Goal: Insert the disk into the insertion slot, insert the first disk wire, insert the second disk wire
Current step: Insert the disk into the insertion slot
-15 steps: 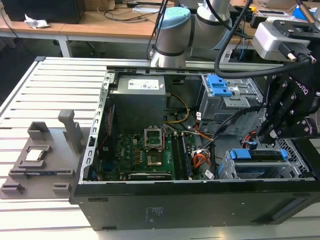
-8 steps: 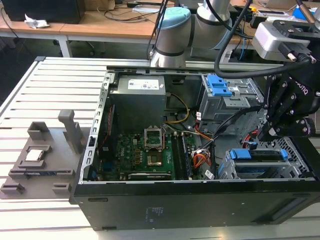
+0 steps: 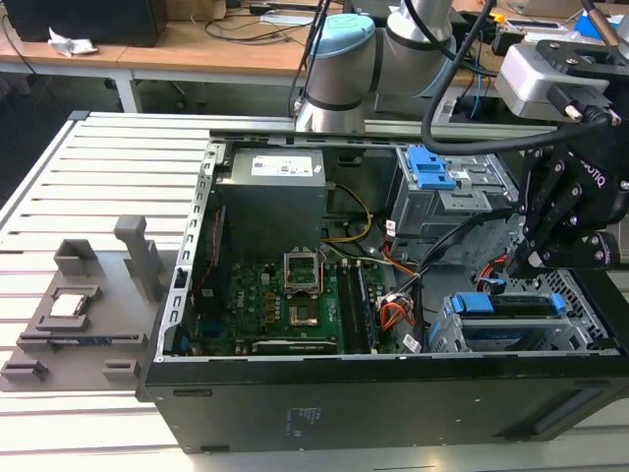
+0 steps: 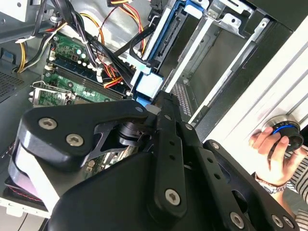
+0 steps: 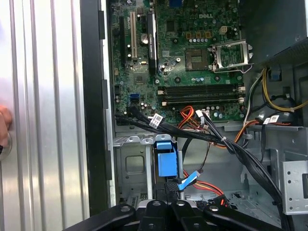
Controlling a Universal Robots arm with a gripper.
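Fingers [image 4: 166,130] pinched shut near the disk [image 3: 516,305] (already in its slot [image 3: 491,339]) — holding anything? I can't tell. Wires [image 5: 231,144] look limp — I'd take them by the stiff end.

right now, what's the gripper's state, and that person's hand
gripper: closed, what it pinches cannot be told
person's hand: gripping a blue-ringed round knob

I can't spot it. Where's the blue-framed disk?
At the exterior view's right, the disk sits in the insertion slot at the near corner of the case, just under the gripper.
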